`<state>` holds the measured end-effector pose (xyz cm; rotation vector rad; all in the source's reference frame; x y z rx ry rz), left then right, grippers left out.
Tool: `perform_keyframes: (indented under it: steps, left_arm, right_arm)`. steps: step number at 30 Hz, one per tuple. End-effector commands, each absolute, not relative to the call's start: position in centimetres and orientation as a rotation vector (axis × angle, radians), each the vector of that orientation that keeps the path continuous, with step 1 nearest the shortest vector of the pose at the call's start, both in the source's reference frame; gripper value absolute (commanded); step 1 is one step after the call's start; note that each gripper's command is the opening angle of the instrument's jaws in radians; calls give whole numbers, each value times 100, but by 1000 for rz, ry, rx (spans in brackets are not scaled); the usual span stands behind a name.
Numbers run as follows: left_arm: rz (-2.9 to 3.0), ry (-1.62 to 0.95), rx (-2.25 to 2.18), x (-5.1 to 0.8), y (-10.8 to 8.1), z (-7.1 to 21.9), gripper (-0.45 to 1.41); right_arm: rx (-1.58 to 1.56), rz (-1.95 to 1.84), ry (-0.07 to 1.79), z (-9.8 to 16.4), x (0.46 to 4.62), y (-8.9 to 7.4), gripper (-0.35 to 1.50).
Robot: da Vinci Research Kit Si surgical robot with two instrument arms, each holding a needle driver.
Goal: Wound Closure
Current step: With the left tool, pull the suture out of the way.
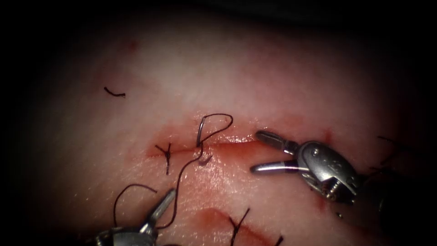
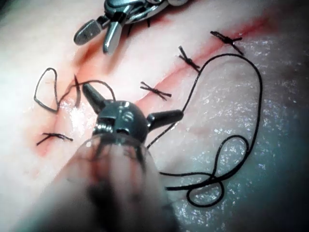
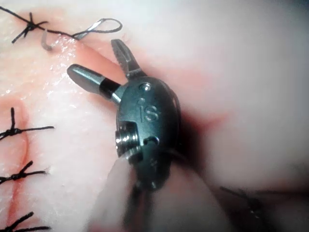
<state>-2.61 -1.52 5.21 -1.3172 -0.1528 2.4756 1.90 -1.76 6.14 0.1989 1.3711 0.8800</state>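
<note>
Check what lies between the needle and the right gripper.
Endoscope view: the open cut in tissue, and a loop of thread. The needle sits in the tissue; right gripper and left gripper are open, empty.

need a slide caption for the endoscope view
Needle lodged in tissue across the cut; both pincers open, empty.

"IS" is stamped on the wrist housing of the right tool (image 3: 116,65), as read in the right wrist view; the first character may be a 1 or an I and cannot be settled. Faint embossed marks are seen on the same housing in the endoscope view (image 1: 266,152), too small to be read. A small round mark is seen on the left tool (image 2: 126,108) housing in the left wrist view, not legible.
</note>
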Motion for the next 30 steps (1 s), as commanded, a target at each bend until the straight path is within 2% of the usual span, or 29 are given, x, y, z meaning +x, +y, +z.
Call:
perform_keyframes:
  steps: [1,6,11,15,16,18,19,22,25,30]
  left_arm:
    - [2479,-157,-1327,-258,-151,525,121]
    - [2544,-211,-1287,-219,-161,516,116]
    - [2594,-174,-1198,-162,-165,500,115]
    - [2601,-150,-1138,-116,-159,478,106]
    - [2589,-133,-1126,-108,-156,473,98]
    - [2554,-88,-1114,-98,-146,465,61]
    - [2496,-72,-1162,-100,-133,464,15]
    - [2513,-65,-1278,-113,-117,472,-25]
    - [2531,-64,-1300,-128,-99,494,-32]
    - [2533,-61,-1345,-151,-75,545,-30]
  right_arm:
    - [207,880,1370,620,200,-179,143]
    - [221,873,1355,620,203,-182,141]
    - [236,885,1356,620,201,-182,141]
    - [263,913,1351,620,202,-182,138]
    - [265,911,1352,620,203,-182,136]
    - [270,915,1350,620,206,-183,136]
    - [277,917,1353,620,209,-183,136]
    - [278,916,1354,619,212,-183,136]
    - [279,913,1355,618,211,-186,136]
    - [288,910,1351,618,206,-189,133]
